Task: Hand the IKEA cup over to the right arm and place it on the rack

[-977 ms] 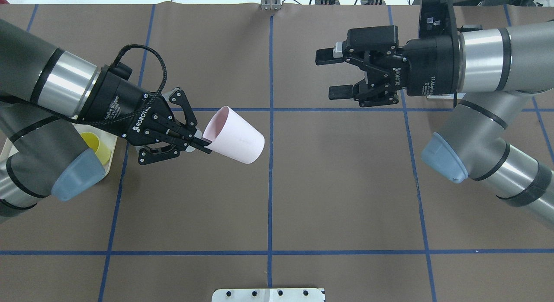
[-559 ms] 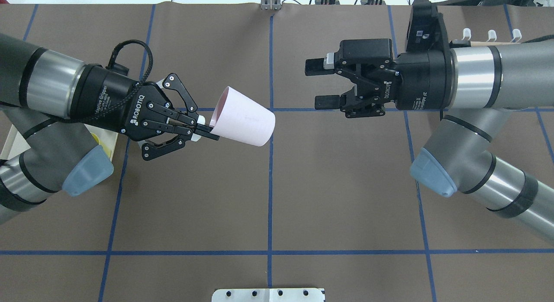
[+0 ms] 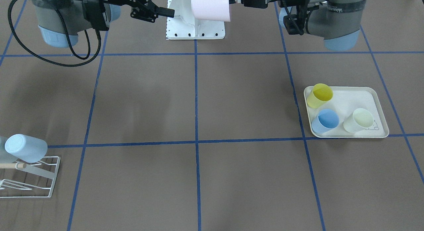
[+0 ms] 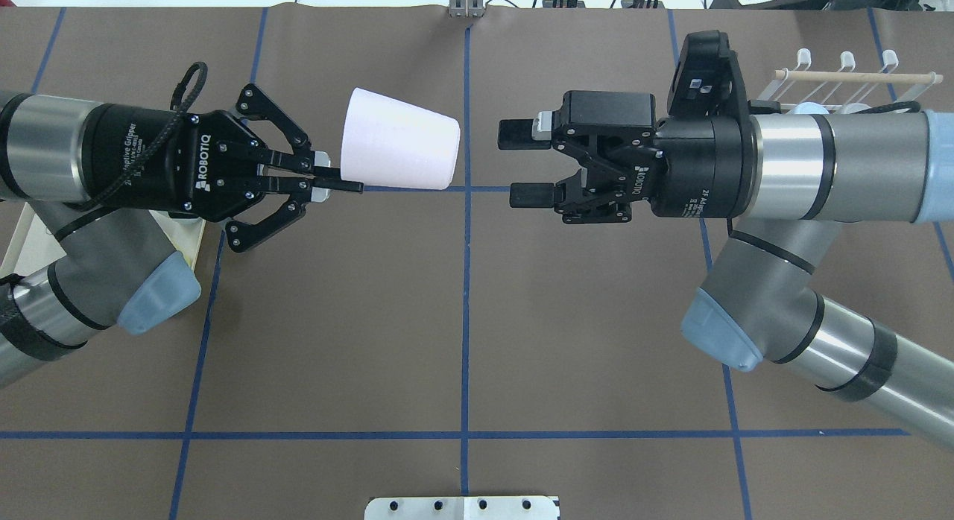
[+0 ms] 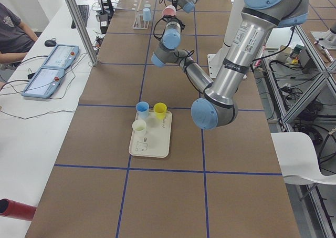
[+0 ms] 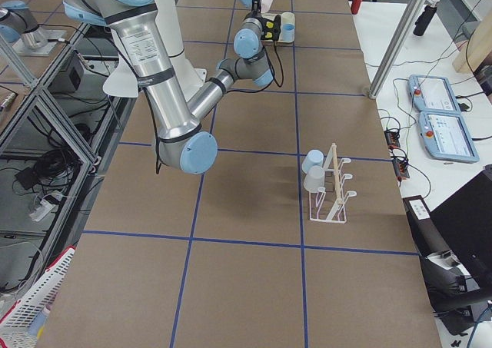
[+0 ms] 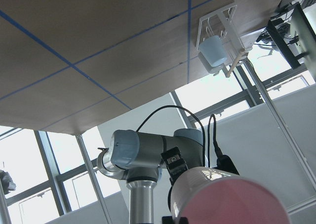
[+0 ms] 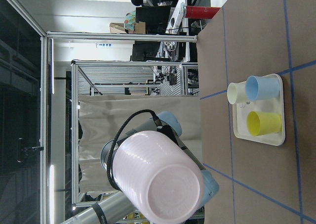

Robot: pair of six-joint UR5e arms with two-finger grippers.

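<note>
The pink IKEA cup [image 4: 399, 149] hangs on its side above the table, base pointing at the right arm [image 4: 790, 162]. My left gripper [image 4: 335, 179] is shut on the cup's rim. My right gripper [image 4: 519, 165] is open, its fingertips a short gap from the cup's base. The right wrist view shows that base [image 8: 170, 190] head-on. In the front-facing view the cup [image 3: 210, 6] sits between both grippers at the top edge. The white wire rack [image 4: 850, 77] with its wooden dowel stands behind the right arm, and a light blue cup [image 3: 26, 148] is on the rack [image 3: 43, 178].
A cream tray [image 3: 351, 98] on the left arm's side holds a yellow cup [image 3: 319, 95], a blue cup [image 3: 326, 120] and a pale cup [image 3: 359, 120]. A white base plate [image 4: 462, 507] sits at the table's near edge. A person [image 5: 13, 30] sits at a side desk.
The left gripper has lifted the cup higher and turned it level. The right gripper, still open, has moved left toward the cup's base, uncovering the rack behind it.
</note>
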